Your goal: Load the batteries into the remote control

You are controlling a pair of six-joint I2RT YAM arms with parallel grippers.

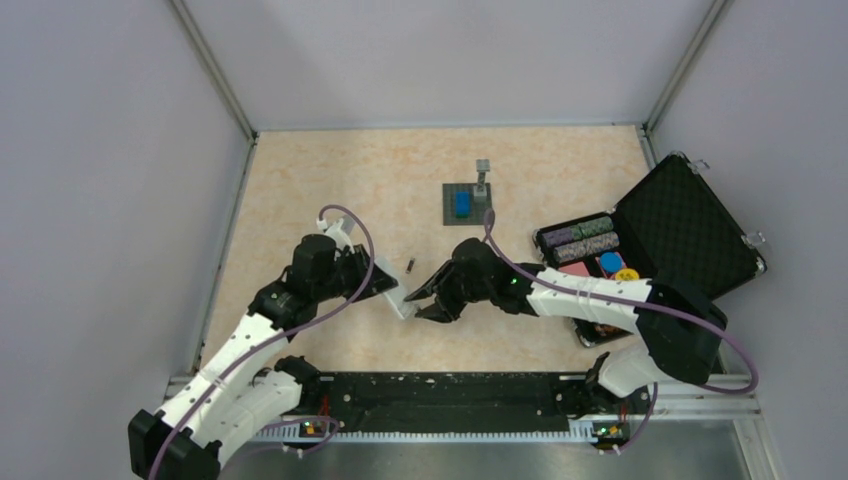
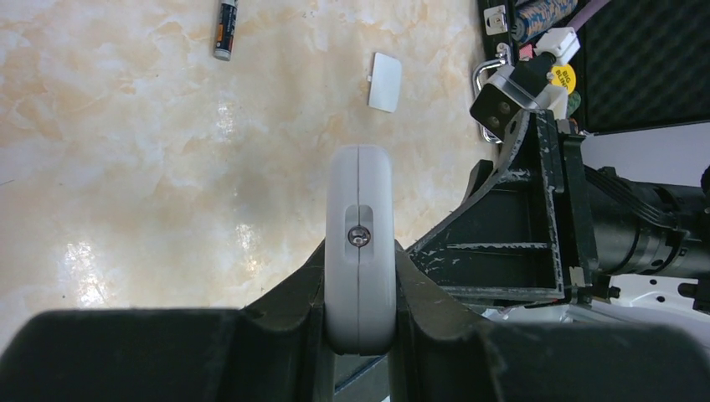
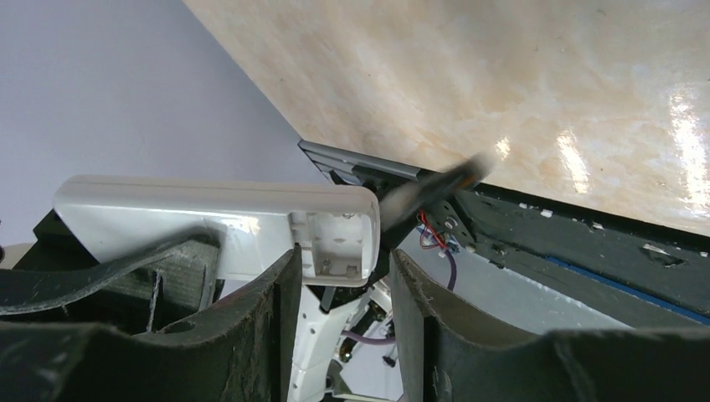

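— Top external view first: where is the remote control [image 1: 403, 300]?

— Off the table, held between the two arms over the middle of the marbled tabletop [image 1: 330, 190]. The left gripper [image 1: 388, 285] has it clamped, and the right gripper [image 1: 425, 302] sits just beside its free end.

— How does the left hold look up close?

— In the left wrist view the remote control [image 2: 360, 234] stands edge-on. Both fingers [image 2: 293, 289] press against its flat faces. Its seam and a small screw face the camera.

— And the right hand?

— Its jaws stand apart. In the right wrist view its fingers [image 3: 251, 335] rise on either side of the end of the remote control [image 3: 209, 218], with nothing pinched between them. The battery compartment [image 3: 335, 243] is uncovered and faces that camera. A blurred dark streak [image 3: 444, 184] with a pale tip lies just beside it; I cannot tell what it is.

— The batteries?

— One battery [image 2: 224, 29] lies on the tabletop, apart from the remote. The same battery [image 1: 411, 265] shows from above, just behind the grippers. I cannot tell where the other is.

— Anything else?

— A small white cover [image 2: 385, 81] lies flat on the table. Farther back sits a grey plate [image 1: 450, 195] carrying a blue block [image 1: 462, 203]. An open black case [image 1: 690, 230] with poker chips [image 1: 590, 240] stands to the right.
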